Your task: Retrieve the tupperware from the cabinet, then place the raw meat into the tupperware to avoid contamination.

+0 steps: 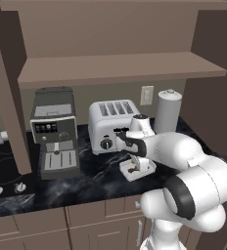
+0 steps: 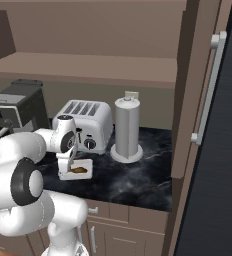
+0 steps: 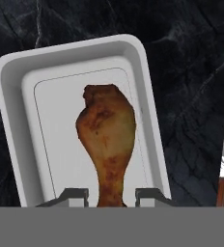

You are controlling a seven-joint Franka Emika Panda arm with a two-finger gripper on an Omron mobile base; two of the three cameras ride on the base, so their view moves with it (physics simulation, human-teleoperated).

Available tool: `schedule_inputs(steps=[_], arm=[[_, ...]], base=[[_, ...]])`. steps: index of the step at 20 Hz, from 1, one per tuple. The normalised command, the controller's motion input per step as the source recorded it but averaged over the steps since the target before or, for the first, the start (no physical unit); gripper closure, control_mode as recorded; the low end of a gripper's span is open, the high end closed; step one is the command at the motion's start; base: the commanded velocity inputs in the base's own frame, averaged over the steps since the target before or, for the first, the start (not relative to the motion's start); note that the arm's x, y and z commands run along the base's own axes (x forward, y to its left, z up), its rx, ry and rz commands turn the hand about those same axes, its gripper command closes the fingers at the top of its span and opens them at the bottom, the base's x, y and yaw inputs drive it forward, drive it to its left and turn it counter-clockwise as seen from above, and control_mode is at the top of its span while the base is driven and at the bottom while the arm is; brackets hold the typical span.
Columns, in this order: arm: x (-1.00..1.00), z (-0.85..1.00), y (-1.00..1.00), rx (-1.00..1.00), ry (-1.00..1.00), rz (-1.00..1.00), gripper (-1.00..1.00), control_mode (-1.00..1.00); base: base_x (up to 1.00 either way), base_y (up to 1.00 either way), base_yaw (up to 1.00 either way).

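Note:
The white tupperware rests on the dark marble counter in front of the toaster, also seen as the tupperware and the tupperware. The raw meat, an orange-brown drumstick, lies inside it, its thin end pointing at my hand. My gripper hovers just above the container. Its fingertips stand slightly apart on either side of the bone end, with small gaps to it, so it is open. The gripper points down over the container. The brown cabinet hangs above with a bare shelf.
A silver toaster stands right behind the container. A coffee machine is to its left and a tall grey cylinder to its right. An open cabinet door with a silver bar handle stands at the right. Stove knobs sit at the far left.

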Motion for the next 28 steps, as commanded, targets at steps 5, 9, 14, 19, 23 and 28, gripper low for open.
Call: schedule_inputs(steps=[5, 9, 14, 19, 23, 28], arm=[[0.01, 0.00, 0.00, 0.00, 0.00, 0.00, -1.00, -1.00], [0.00, 0.00, 0.00, 0.00, 0.00, 0.00, -1.00, -1.00], [-0.03, 0.11, 0.00, 0.00, 0.00, 0.00, -1.00, -1.00], [-0.17, 0.41, 0.01, -0.01, 0.00, 0.00, -1.00, -1.00], [-0.22, 0.53, 0.12, -0.05, -0.02, 0.00, -1.00, -1.00], [-0.26, 0.50, 0.22, -0.09, 0.00, 0.00, -1.00, -1.00]], base=[[0.00, 0.00, 0.00], [0.00, 0.00, 0.00], [0.00, 0.00, 0.00], [0.00, 0.00, 0.00], [0.00, 0.00, 0.00], [0.00, 0.00, 0.00]])
